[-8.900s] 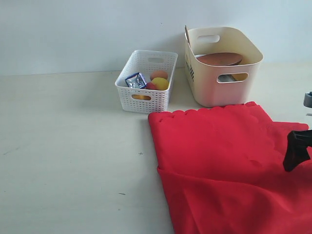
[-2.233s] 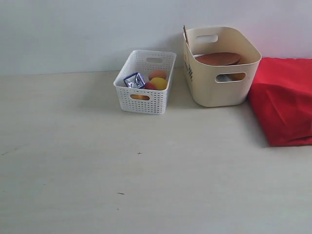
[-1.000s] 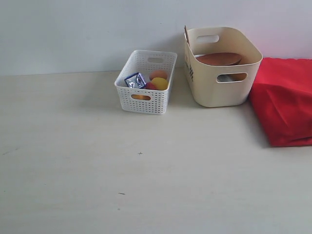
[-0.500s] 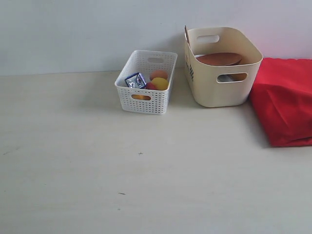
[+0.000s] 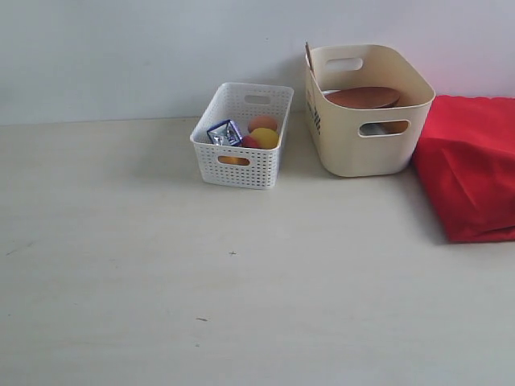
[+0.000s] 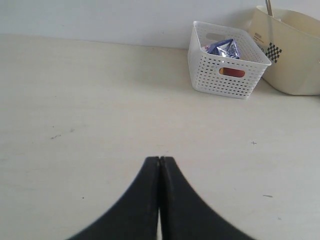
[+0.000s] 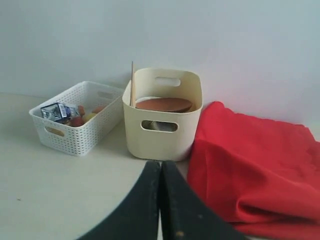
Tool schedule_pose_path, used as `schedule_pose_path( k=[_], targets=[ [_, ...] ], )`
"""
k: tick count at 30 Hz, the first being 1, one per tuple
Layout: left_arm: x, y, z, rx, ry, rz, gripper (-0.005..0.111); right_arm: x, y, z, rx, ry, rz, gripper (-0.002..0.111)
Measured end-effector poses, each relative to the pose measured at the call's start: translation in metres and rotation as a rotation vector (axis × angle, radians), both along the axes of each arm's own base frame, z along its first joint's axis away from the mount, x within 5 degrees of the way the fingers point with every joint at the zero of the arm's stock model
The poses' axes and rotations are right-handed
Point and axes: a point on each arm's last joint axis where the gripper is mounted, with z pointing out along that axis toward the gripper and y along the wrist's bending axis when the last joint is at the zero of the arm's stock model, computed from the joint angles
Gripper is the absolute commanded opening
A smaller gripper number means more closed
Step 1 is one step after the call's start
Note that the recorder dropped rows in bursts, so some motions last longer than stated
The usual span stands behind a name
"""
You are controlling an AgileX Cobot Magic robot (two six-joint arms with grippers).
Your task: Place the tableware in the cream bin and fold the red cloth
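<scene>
Table: basket, cream bin, red cloth

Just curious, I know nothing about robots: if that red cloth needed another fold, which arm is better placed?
Probably the right: its claw faces the red cloth, lying beside the cream bin. The left wrist view shows no cloth.

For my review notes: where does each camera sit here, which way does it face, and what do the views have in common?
Exterior: off the arms, raised, facing across the table toward the wall; shows white basket, cream bin, folded red cloth; no arm visible.
Left wrist: low behind the shut left gripper, facing the basket and the bin's edge.
Right wrist: low behind the shut right gripper, facing bin and cloth.
Shared: all three show basket and bin.
</scene>
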Motion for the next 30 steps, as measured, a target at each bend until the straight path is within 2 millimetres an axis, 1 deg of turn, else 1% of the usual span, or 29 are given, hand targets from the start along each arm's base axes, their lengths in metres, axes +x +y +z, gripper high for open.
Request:
schedule_pose_path(
  k=[5, 8, 12, 30],
  targets=[
    [0.0, 0.0, 0.0, 0.0, 0.0, 0.0, 0.0, 0.008, -0.006, -0.022, 0.003, 0.014, -0.058, 0.0],
    [0.0, 0.0, 0.0, 0.0, 0.0, 0.0, 0.0, 0.011, -0.008, -0.029, -0.003, 0.006, -0.083, 0.0],
    [0.0, 0.0, 0.0, 0.003, -0.001, 0.0, 0.0, 0.012, -0.01, -0.027, -0.001, -0.027, -0.103, 0.0],
    [0.0, 0.0, 0.0, 0.012, -0.004, 0.002, 0.0, 0.012, -0.01, -0.027, 0.002, -0.027, -0.104, 0.0]
  ],
)
